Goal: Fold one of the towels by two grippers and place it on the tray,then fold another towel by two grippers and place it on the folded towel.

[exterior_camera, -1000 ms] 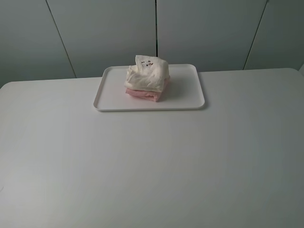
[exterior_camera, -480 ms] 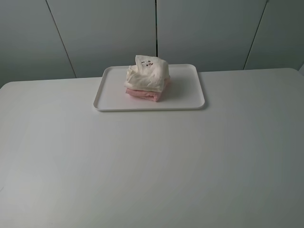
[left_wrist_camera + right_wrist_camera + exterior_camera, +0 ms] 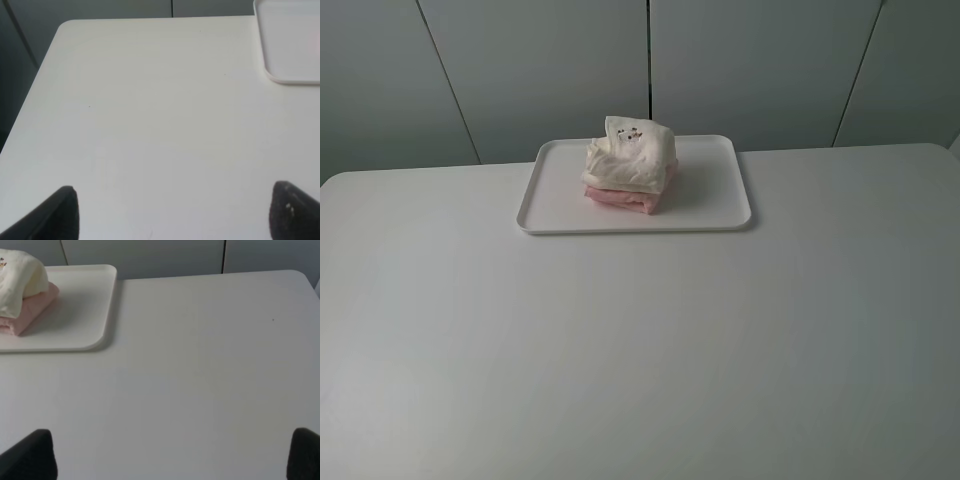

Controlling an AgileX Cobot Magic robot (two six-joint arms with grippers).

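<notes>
Towels sit stacked on the tray [image 3: 720, 205]: cream towel [image 3: 632, 155] atop pink towel [image 3: 620, 198], folded. We see our left gripper [image 3: 172, 212] spread wide, empty, over bare table [image 3: 640, 350]; tray corner lies ahead of it, off to its right. Our right gripper [image 3: 172, 455] is also spread, empty; tray and towels lie ahead, off to its left, well apart.

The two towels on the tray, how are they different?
The cream towel lies on top; the pink towel lies underneath, pressed flat. The cream towel looks puffier and taller, while the pink towel shows only as a thin layer. The cream towel has a small dark pattern on top; the pink towel looks plain. Both are folded and stacked on the white tray.
</notes>
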